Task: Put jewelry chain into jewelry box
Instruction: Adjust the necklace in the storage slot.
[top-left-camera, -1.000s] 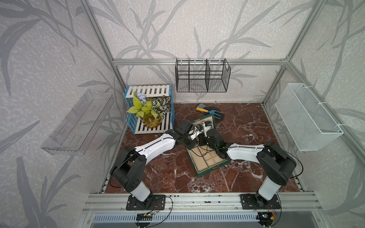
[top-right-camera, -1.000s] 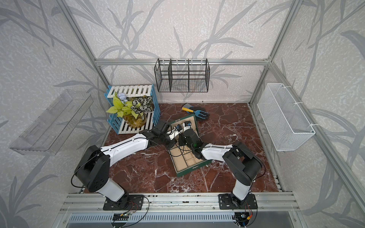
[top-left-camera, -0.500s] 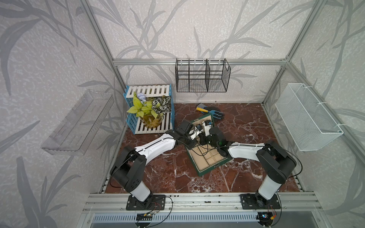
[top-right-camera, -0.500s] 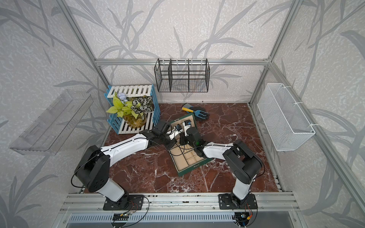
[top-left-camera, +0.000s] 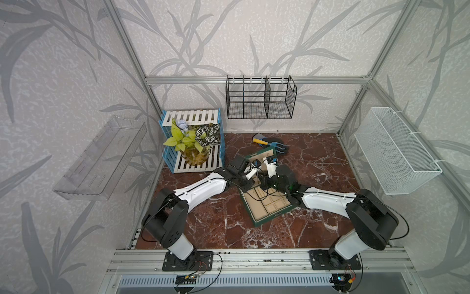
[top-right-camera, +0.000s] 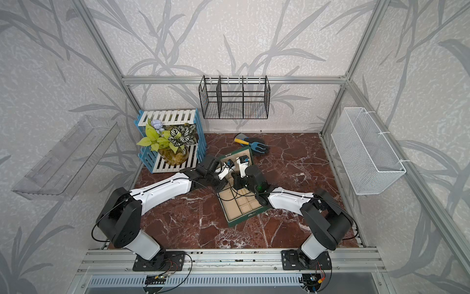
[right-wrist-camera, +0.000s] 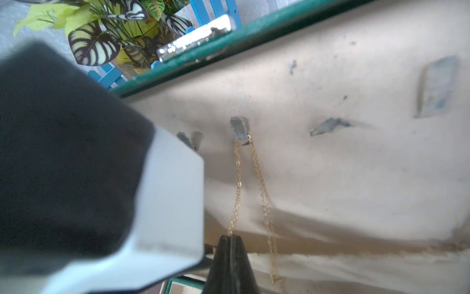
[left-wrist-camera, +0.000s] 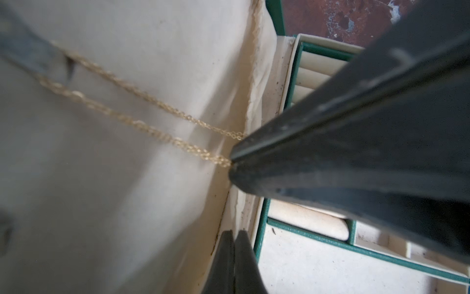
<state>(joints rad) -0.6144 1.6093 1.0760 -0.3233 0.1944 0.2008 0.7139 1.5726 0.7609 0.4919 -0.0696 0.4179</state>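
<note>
Fine gold chain (right-wrist-camera: 238, 178) is hung on a grey hook (right-wrist-camera: 240, 129) in the cream-lined box (right-wrist-camera: 356, 178).
One strand is pinched by the right gripper (right-wrist-camera: 230, 244), moved nearer the hook than before; the left gripper (left-wrist-camera: 234, 254) is closed, empty.

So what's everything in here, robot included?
jewelry box: one, dark green, cream lining, open, mid-table.
jewelry chain: one, gold, over a hook on the lid.
crate: one, blue and white, back left.
plant: one, green, in the crate.
garden tools: two, blue and yellow, behind the box.
wire rack: one, black, back wall.
mesh basket: one, white, right wall.
shelf: one, clear, left wall.
table: one, red-brown marble.
arms: two, white and black, over the box.
left hand: one, black, shut, by the lid.
right hand: one, black, shut on the chain.
</note>
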